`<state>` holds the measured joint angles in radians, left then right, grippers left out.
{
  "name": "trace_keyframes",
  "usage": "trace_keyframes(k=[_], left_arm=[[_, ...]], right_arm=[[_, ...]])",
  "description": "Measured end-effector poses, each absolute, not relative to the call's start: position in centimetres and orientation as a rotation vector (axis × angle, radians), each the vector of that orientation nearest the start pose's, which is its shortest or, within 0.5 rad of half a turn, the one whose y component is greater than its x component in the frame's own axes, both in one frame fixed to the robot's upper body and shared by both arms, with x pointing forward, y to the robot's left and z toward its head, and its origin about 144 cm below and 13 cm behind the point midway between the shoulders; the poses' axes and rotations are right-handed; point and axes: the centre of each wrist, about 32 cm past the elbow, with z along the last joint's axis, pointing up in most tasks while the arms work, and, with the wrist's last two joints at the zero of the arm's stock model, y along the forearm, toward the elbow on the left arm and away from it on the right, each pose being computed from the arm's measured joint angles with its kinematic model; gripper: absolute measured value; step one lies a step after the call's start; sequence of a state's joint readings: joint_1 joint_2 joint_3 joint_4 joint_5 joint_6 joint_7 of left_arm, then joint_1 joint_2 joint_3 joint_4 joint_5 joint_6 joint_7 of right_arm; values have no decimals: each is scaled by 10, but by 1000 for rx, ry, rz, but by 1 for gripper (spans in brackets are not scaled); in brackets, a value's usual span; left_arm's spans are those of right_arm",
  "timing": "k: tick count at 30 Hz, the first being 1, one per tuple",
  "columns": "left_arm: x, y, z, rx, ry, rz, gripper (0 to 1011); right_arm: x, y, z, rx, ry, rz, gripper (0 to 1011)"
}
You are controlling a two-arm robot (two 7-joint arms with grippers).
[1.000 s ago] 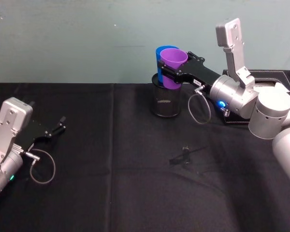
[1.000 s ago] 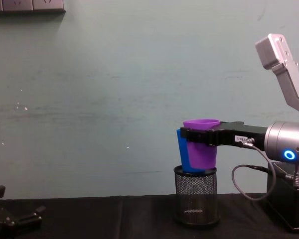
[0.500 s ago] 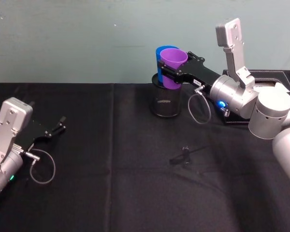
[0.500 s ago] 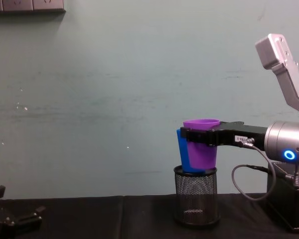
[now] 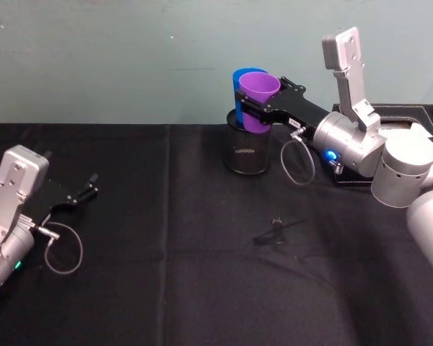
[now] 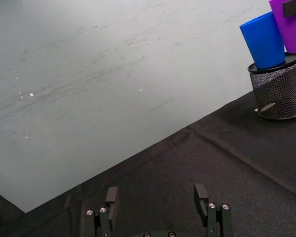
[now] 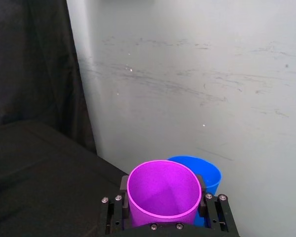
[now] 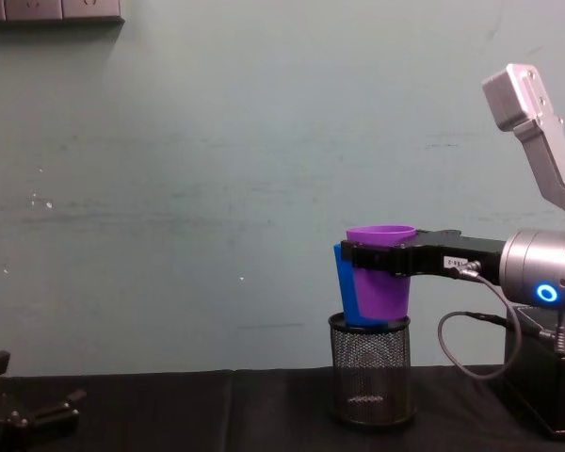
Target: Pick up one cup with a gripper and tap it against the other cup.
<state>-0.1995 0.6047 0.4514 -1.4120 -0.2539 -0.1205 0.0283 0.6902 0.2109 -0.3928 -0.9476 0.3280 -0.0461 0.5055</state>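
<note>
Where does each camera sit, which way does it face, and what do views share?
Head: high, looking down on the table; both arms, right gripper clamping purple cup.
Chest: low, side-on toward the wall; right gripper.
Left wrist: on parked arm, over open left gripper.
Right wrist: above purple cup's mouth.
Shared: blue cup in all.

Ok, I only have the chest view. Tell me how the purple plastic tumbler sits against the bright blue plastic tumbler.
Observer: In the right wrist view the right gripper is shut on the purple plastic tumbler. The bright blue plastic tumbler stands just beyond it, with no gap visible between their rims.
Operator: Report anything loose on the cloth.
Observer: The head view shows a small black object lying on the black cloth, nearer the robot than the black wire-mesh pen holder.
Operator: Give me the left gripper.
Observer: Left wrist view: the left gripper is open, low over the cloth.
</note>
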Motion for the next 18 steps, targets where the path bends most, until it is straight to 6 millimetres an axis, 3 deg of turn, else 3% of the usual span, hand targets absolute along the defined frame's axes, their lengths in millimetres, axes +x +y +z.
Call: trace_keyframes(k=[18], left_arm=[[489, 310, 1140, 304, -285, 1248, 1000]], right_arm=[[631, -229, 1216, -43, -82, -876, 751]])
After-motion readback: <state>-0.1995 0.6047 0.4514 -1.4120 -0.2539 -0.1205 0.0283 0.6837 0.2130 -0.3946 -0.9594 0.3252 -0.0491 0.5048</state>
